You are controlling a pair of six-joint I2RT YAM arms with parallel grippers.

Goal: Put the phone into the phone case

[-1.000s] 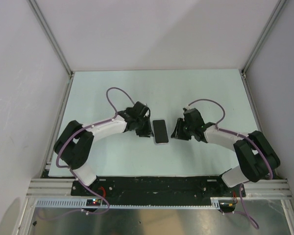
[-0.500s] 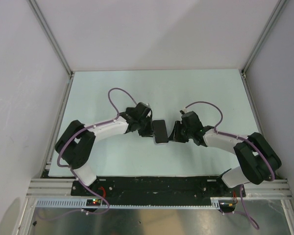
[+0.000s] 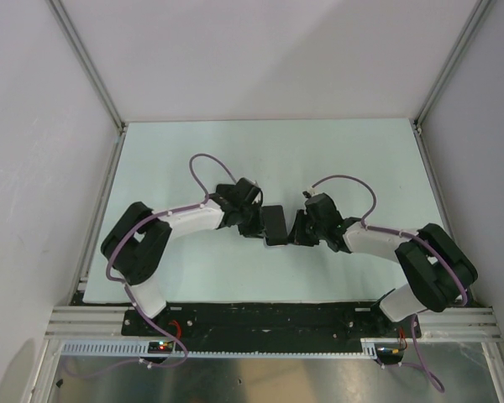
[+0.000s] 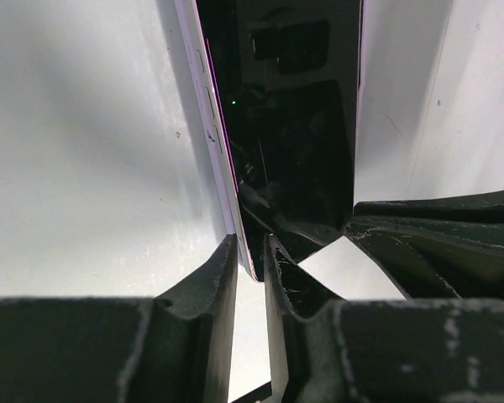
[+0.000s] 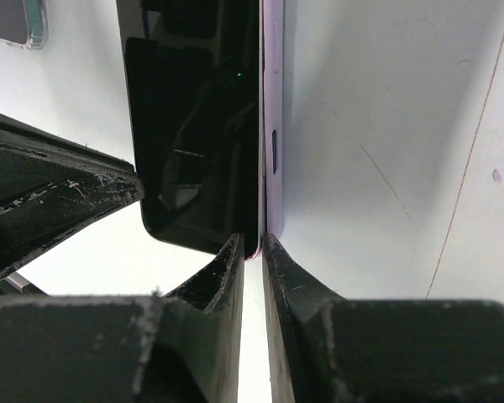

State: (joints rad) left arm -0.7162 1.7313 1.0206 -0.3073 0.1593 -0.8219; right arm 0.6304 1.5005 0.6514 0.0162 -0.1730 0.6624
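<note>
Black glass, glossy as a mirror, faced us on the phone (image 3: 275,225), whose thin rim was pale lilac with slim side buttons; it sat over the middle of the table (image 3: 193,159), between the two arms. We saw the left gripper (image 4: 250,252) nearly closed at one long edge near a corner and the right gripper (image 5: 252,248) nearly closed at the opposite edge, each pressing against the rim. A clear rounded corner at the upper left of the right wrist view was perhaps the phone case (image 5: 15,23), lying apart from the phone.
</note>
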